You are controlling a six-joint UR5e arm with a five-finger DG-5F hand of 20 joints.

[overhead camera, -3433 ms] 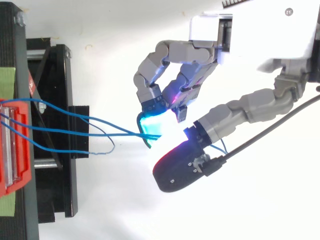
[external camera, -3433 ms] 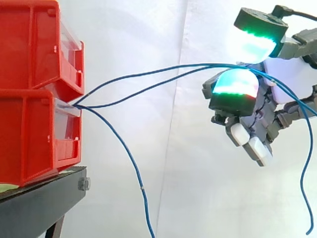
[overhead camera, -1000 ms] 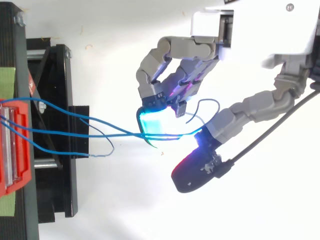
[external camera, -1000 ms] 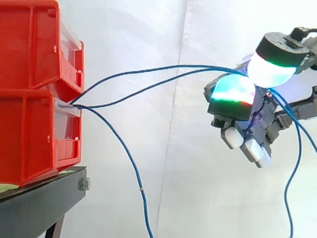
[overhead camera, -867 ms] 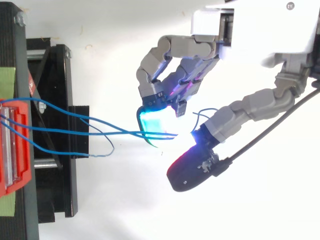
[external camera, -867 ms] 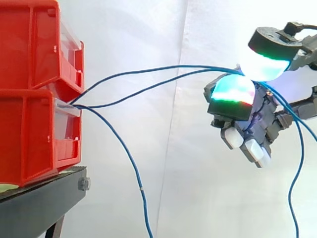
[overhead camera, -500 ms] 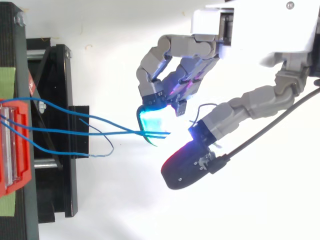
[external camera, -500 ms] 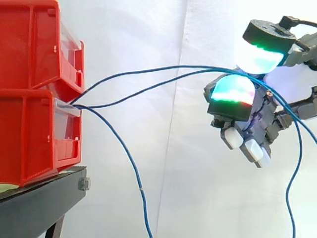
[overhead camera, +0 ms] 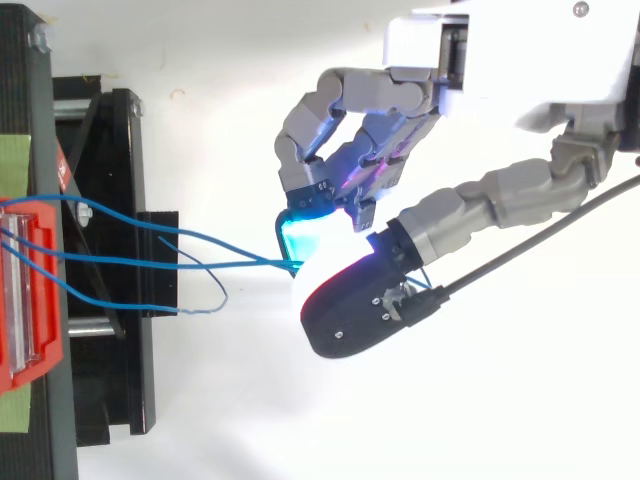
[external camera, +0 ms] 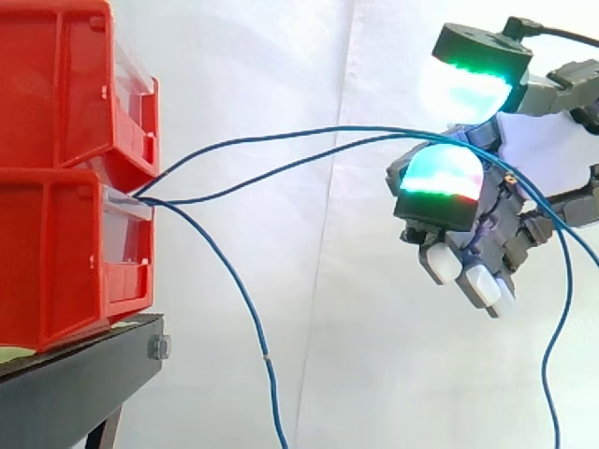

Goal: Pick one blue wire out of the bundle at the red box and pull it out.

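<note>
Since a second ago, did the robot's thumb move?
Yes. The hand's thumb swung left, toward the red bins, and now sits above the blue wires lying over its curled finger pad.

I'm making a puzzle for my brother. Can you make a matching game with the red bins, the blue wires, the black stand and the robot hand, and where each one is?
Things:
1. red bins
2. blue wires
3. black stand
4. hand

Places, in the side view:
A. underneath the bins, at the bottom left
B. stacked one on top of the other, at the left
C. coming out at the front of the bins and stretching across the middle
D. at the right, out in front of the bins

Pairs: 1-B, 2-C, 3-A, 4-D
</note>
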